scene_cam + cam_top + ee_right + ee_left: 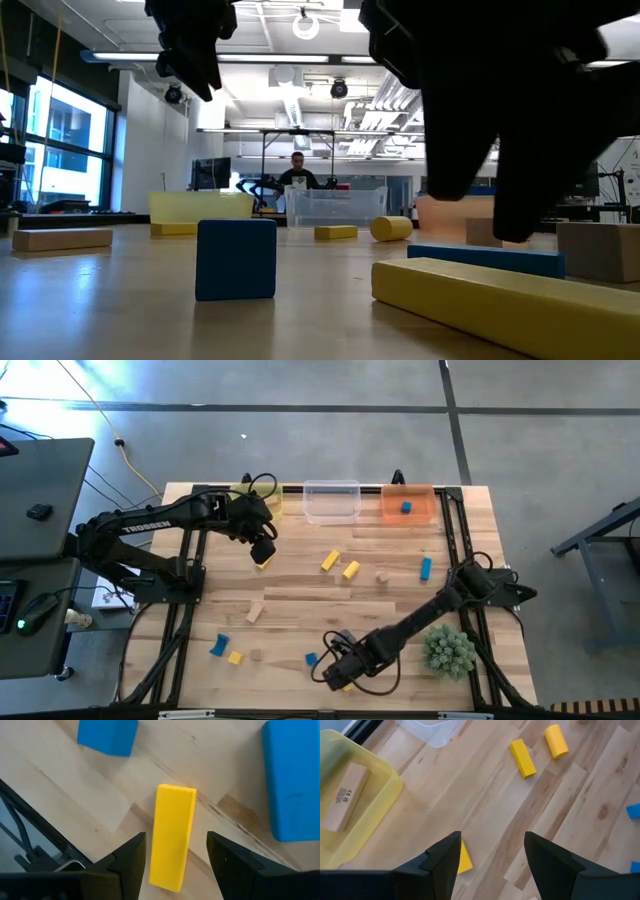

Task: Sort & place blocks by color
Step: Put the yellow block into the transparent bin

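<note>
My left gripper is open and hangs over the table in front of the yellow tub, which holds a tan block. A small yellow block lies on the table beside one of its fingers, partly hidden by it. My right gripper is open at the near edge, fingers pointing down. They stand on either side of a yellow bar that lies flat on the table, with a gap showing on each side. In the low view this bar lies under the right gripper.
A blue cube and a blue bar lie close to the yellow bar. Yellow, blue and tan blocks are scattered mid-table. The clear tub and the orange tub stand at the far edge. A green spiky ball sits near right.
</note>
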Robot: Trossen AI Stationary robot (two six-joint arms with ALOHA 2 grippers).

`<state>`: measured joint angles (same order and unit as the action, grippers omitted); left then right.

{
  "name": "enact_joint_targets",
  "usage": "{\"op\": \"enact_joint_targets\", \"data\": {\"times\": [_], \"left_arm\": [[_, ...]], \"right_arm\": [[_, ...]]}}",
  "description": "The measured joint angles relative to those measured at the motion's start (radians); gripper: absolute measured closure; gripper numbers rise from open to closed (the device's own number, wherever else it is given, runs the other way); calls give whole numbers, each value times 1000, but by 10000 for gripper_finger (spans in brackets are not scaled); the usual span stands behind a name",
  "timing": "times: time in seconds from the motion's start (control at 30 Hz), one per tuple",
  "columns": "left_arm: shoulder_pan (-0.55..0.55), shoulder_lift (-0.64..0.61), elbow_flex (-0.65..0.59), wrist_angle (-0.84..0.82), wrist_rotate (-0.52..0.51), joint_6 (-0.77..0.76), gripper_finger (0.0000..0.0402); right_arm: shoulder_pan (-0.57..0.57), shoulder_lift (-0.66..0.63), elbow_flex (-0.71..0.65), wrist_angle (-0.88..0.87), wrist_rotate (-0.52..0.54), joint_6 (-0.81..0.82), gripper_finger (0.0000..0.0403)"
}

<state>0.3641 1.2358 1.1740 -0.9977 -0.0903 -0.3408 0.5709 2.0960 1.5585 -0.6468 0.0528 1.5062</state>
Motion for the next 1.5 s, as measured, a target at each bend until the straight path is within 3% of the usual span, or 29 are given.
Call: {"op": "enact_joint_targets", "data": {"times": [0.43,0.87,1.17,1.5], "left_arm": [[0,0,0,0,0,0,193],[0,0,0,0,0,0,193],[0,0,-1,0,0,-3,193],[0,0,-1,0,-2,-24,193]], "right_arm": [[1,0,-2,123,-1,-171,206],[-3,16,-3,75,-7,-161,205],[-8,80,1,84,-92,-117,205],[-5,90,1,59,-58,-62,210]]}}
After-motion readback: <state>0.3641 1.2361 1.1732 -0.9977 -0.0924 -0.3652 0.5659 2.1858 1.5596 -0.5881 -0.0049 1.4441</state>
